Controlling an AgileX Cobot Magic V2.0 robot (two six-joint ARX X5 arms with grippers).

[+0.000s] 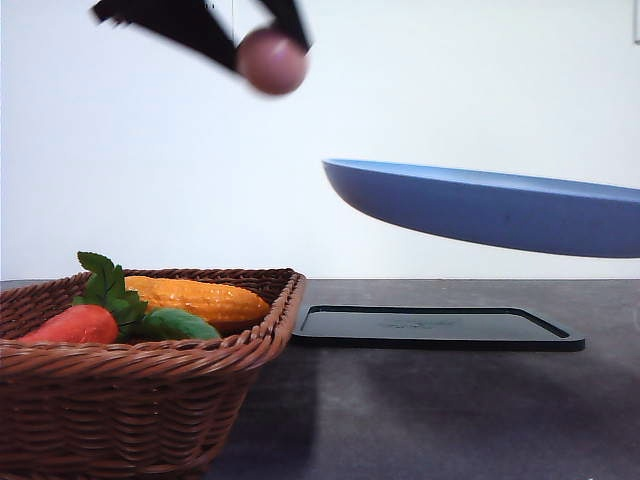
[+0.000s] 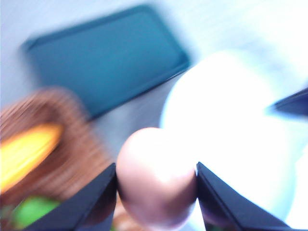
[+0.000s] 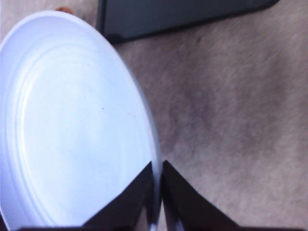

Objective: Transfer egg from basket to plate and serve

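My left gripper [image 1: 268,45] is high at the top of the front view, shut on the pinkish-tan egg [image 1: 271,61]. In the blurred left wrist view the egg [image 2: 156,175] sits between the two dark fingers [image 2: 91,202]. The light blue plate [image 1: 490,208] hangs in the air at the right, tilted slightly, above the table and lower than the egg. My right gripper [image 3: 158,192] is shut on the plate's rim [image 3: 72,125]. The brown wicker basket [image 1: 130,400] stands at the front left, below the egg.
In the basket lie a red vegetable with green leaves [image 1: 80,322], a yellow-orange corn-like piece [image 1: 195,298] and a green piece [image 1: 180,324]. A flat black tray [image 1: 435,328] lies on the dark table under the plate.
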